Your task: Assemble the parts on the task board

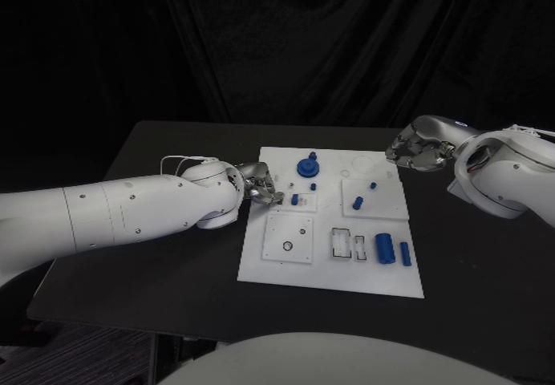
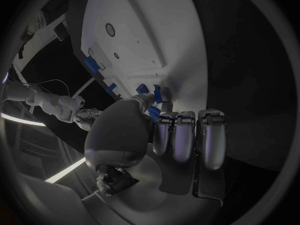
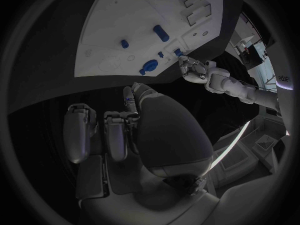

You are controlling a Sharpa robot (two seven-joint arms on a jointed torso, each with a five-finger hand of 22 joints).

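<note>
Left hand [image 1: 261, 186] at the task board [image 1: 330, 277]'s left edge, fingers closing on a small blue part [image 2: 157, 93]; right hand [image 1: 416, 151] off the far-right corner, fingers curled, empty.

Light was dim, backdrop black; the white task board [image 1: 330, 277] and robot arms stood bright (no glare). Wrist views bent straight edges strongly.

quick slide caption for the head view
Left hand at the white task board's left edge; right hand by its far corner.
</note>
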